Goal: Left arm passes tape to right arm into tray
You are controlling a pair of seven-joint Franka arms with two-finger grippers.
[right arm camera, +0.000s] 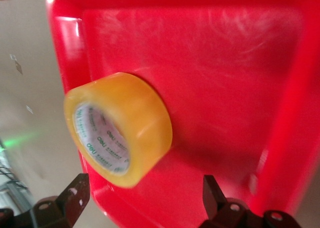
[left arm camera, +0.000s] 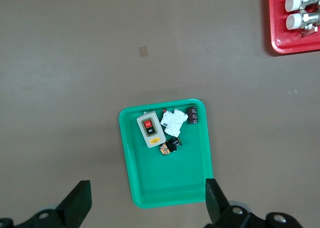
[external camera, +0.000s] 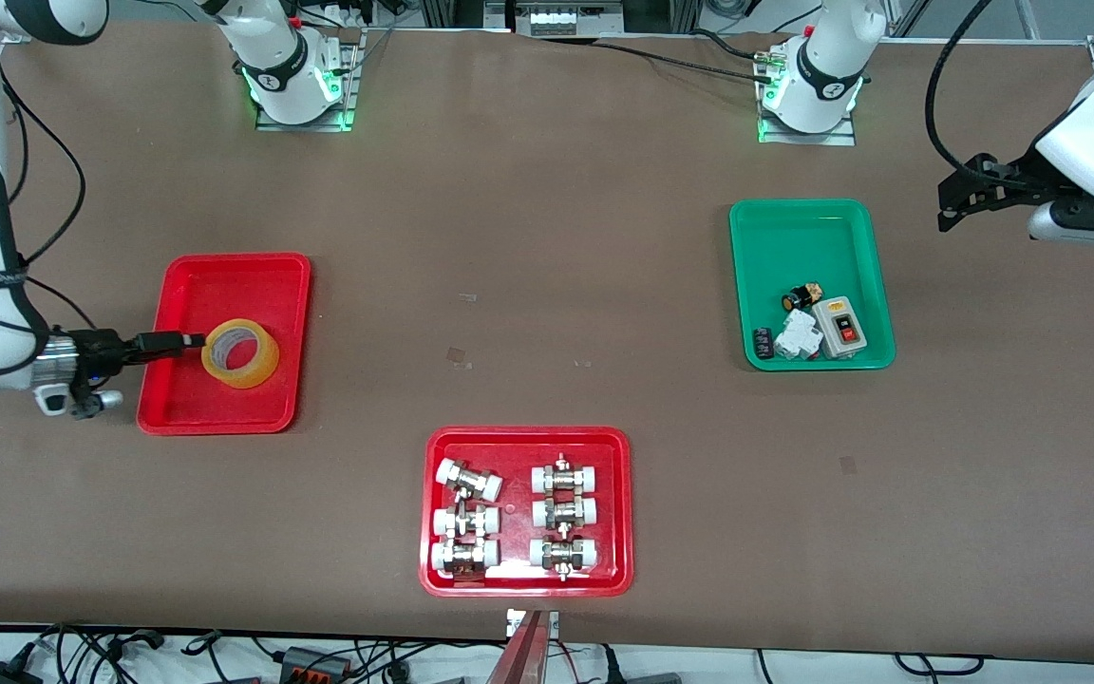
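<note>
I see the tape [external camera: 240, 353] lying flat in the red tray [external camera: 188, 404] at the right arm's end of the table. My right gripper [external camera: 188, 340] sits just beside it, fingers [right arm camera: 212, 195] spread apart and holding nothing. My left gripper [left arm camera: 145, 204] waits open, up high over the green tray [external camera: 799, 224].

Both wrist views cut off each end effector, showing only fingertips [left arm camera: 80, 200] and [right arm camera: 75, 195]. The tray [right arm camera: 280, 138] runs past the right wrist view's edges. Small parts in the green tray [external camera: 765, 343] include a switch box. The tape's label print [right arm camera: 102, 143] is partly readable.
</note>
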